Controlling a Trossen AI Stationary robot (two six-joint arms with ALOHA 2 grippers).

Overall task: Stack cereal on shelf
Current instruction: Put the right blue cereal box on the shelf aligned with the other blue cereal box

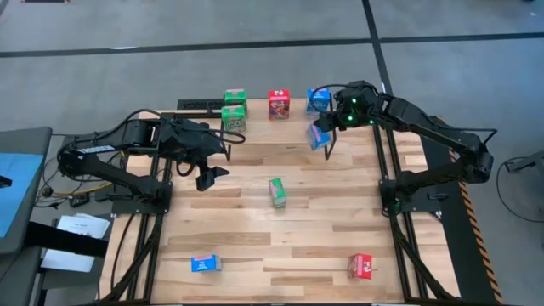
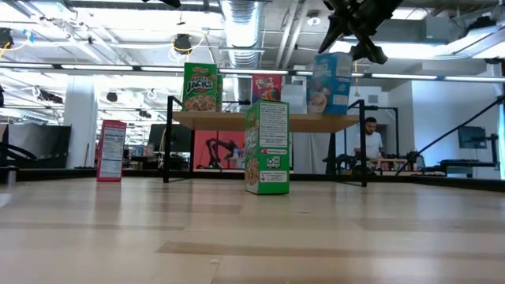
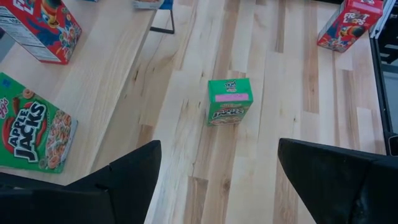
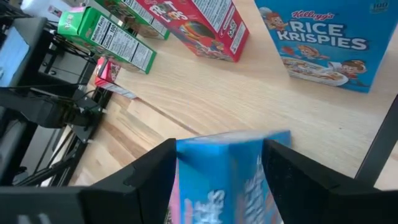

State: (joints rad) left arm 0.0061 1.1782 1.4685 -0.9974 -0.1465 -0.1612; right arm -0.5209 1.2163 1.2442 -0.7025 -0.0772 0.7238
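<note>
right gripper (image 1: 324, 136) | grips blue box (image 4: 227, 177) by shelf (image 1: 255, 127) | left gripper (image 1: 206, 171) open over table

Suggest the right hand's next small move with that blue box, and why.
Probably level the box and ease it down onto the shelf. The tilted blue box hangs at the right hand, near the board's front edge, not yet standing. Bare board lies just in front of the standing blue box. The left hand waits open over the table, well clear.
</note>
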